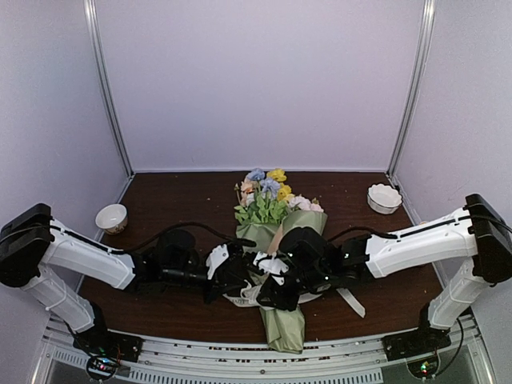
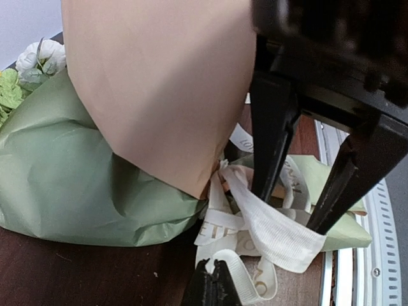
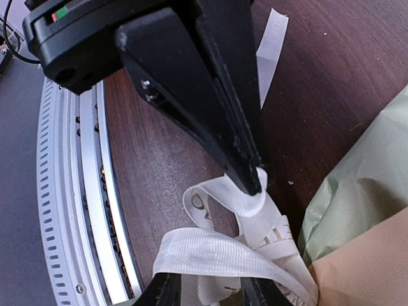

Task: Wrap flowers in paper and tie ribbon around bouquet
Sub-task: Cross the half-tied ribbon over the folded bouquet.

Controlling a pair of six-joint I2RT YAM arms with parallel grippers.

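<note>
Far left, a small tan bowl point(image 1: 111, 217) sat on the dark table point(image 1: 176, 196), well apart from the action. In came the left arm point(image 1: 88, 260), reaching low toward the middle. Its left gripper point(image 3: 252, 183) was pressed tight together, pinching a loop of the ribbon point(image 2: 271, 233) right at the tip.

That cream ribbon hung in a tangle of loops around the narrow neck of the bouquet point(image 1: 280, 240), touching the paper point(image 2: 70, 178). Dark letters ran along it: "ETE" showed on one fold in the left wrist view and an "O" on a loop nearby. No full word could be read, the rest being twisted out of sight. One loose tail trailed off to the right across the table.

The bouquet itself lay in the centre, pointing away from the arms. The flowers point(image 1: 268, 192), blue, yellow and pink with green leaves, were at the far end. The paper was sage green outside with a tan flap folded over, and its crumpled tail reached over the near edge onto the metal rail point(image 3: 83, 210).

Over the bouquet's narrow neck, the right gripper point(image 3: 210, 294) stood with its jaws spread, a flat band of ribbon lying across the gap between its fingers. Behind it stretched the right arm point(image 1: 416, 244). Far right, a white bowl point(image 1: 384, 198) sat near the back corner.
</note>
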